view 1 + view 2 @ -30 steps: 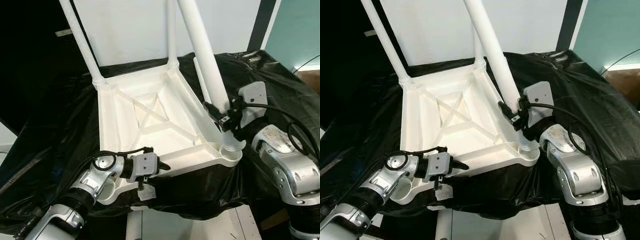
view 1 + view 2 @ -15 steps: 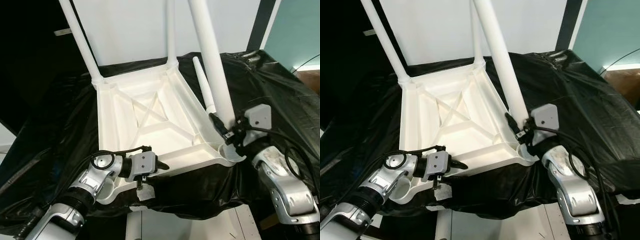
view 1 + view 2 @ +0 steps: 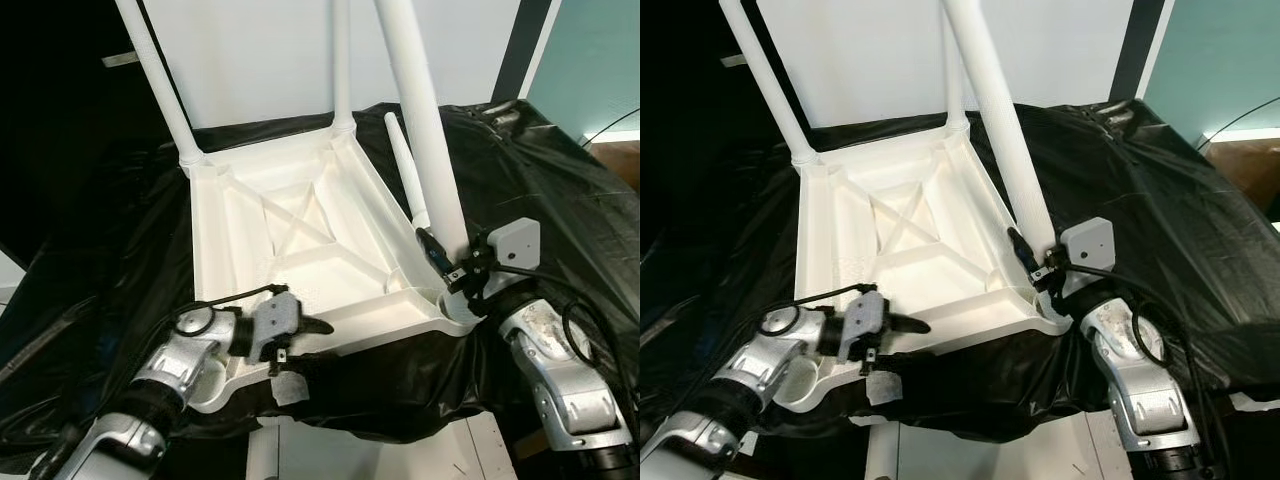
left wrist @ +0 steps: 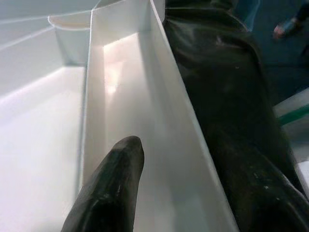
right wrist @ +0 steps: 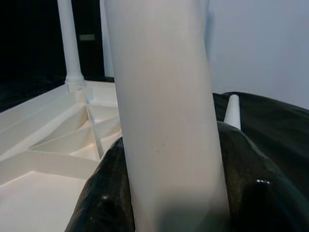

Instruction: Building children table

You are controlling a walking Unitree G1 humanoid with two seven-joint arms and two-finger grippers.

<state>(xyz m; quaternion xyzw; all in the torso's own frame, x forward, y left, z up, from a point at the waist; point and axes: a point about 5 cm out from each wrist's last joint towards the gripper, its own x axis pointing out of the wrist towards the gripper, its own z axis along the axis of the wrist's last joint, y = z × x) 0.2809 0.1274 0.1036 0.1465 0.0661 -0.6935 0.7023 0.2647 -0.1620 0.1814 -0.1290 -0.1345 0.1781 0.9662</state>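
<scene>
table [image 3: 300, 235]: white plastic, lying upside down on a black sheet [image 3: 540, 170], ribbed underside facing up with an X brace in the middle

fitted legs: two standing upright in the far corner sockets, far-left leg [image 3: 155, 80] and far-right leg [image 3: 342, 60]

held leg [image 3: 420, 120]: thick white tube rising steeply out of frame, its lower end sitting at the near-right corner socket [image 3: 455, 305] (can't tell how deep it is seated)

loose leg [image 3: 403, 165]: lying on the sheet just beside the table's right edge, partly hidden behind the held leg

right gripper [image 3: 440, 255]: clamping the held leg low down, just above the socket; in the wrist view a black finger [image 5: 104, 193] is pressing on each side of the tube

left gripper [image 3: 315, 326]: at the table's near rim, near the near-left corner; fingers straddling the rim wall, one finger [image 4: 113, 188] inside the white channel and the other outside against the sheet (open, not pinching the wall)

near-left socket [image 3: 800, 378]: round opening showing just under the left wrist

surroundings: white wall behind the table, teal wall at far right, white surface showing below the sheet's front edge
</scene>
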